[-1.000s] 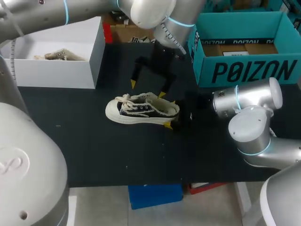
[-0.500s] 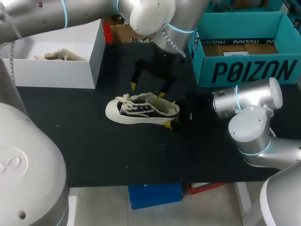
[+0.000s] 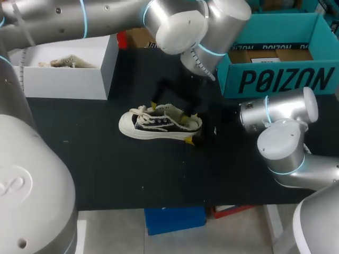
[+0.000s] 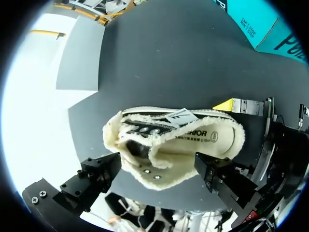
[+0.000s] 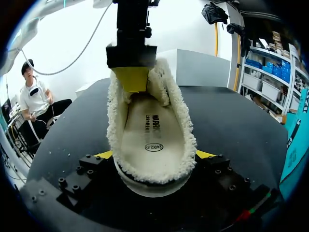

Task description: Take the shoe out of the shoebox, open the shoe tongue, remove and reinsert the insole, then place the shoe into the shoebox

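Observation:
A cream low shoe with fleece lining lies on its sole mid-table, toe toward my left. My right gripper is shut on its heel; in the right wrist view the heel sits between the two yellow tips, which touch its sides. The pale insole lies flat inside. My left gripper hangs open just over the shoe's opening, one yellow fingertip down by the tongue. From the left wrist, the shoe lies between the spread black fingers.
A teal shoebox stands open at the back right, close behind my right arm. A white open box with a light object inside stands at the back left. Bare black tabletop lies in front of the shoe.
My left gripper has come down from above the shoe to its opening, and the left wrist has swung right. The shoe and my right arm have stayed put.

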Robot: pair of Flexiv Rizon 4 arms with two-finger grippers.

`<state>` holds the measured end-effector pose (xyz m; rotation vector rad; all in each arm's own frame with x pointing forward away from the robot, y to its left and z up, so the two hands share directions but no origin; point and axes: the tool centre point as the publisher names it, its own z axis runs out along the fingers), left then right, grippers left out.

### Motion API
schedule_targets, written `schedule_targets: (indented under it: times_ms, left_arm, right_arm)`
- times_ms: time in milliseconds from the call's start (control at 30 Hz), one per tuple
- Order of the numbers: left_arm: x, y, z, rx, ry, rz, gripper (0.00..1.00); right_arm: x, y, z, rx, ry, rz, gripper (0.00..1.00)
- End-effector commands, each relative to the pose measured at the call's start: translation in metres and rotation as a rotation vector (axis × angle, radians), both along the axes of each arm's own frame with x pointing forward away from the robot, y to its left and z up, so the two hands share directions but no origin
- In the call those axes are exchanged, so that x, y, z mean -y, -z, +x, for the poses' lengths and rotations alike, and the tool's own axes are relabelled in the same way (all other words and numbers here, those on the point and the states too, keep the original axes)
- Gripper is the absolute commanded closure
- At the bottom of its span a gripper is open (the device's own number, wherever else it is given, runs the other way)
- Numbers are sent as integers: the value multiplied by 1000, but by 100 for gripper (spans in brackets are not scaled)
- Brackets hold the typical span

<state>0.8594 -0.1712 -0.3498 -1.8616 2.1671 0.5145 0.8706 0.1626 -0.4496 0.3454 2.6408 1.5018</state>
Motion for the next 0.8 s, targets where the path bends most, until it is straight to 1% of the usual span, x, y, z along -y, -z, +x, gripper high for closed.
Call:
schedule_targets:
  times_ms: [33,133,367,400,433,467,500,567,600,633,667,700,800]
  left_arm:
    - [10,17,-1,3,-1,38,0]
    - [8,21,0,-1,-4,44,0]
    - [3,22,4,16,-21,53,0]
    - [2,23,4,18,-21,56,4]
    - [1,24,5,19,-20,57,14]
    - [1,24,5,19,-19,58,27]
    - [0,24,5,22,-11,58,32]
    - [0,25,4,26,8,56,31]
    - [-1,25,4,28,11,56,37]
    - [-1,25,4,26,17,54,47]
    - [-1,25,4,26,19,54,54]
    - [-1,25,4,28,21,53,58]
    - [0,25,3,30,34,52,58]
  right_arm:
    - [-2,7,1,0,2,0,100]
    - [-2,7,1,0,2,0,100]
    - [-2,7,1,0,2,0,100]
    - [-2,7,1,0,2,0,100]
    - [-2,7,1,0,2,0,100]
    - [-2,7,1,0,2,0,100]
    - [-2,7,1,0,2,0,100]
    - [-2,7,1,0,2,0,100]
    - [-2,7,1,0,2,0,100]
    - [-2,7,1,0,2,0,100]
    - [-2,7,1,0,2,0,100]
    - [-2,7,1,0,2,0,100]
    - [-2,7,1,0,2,0,100]
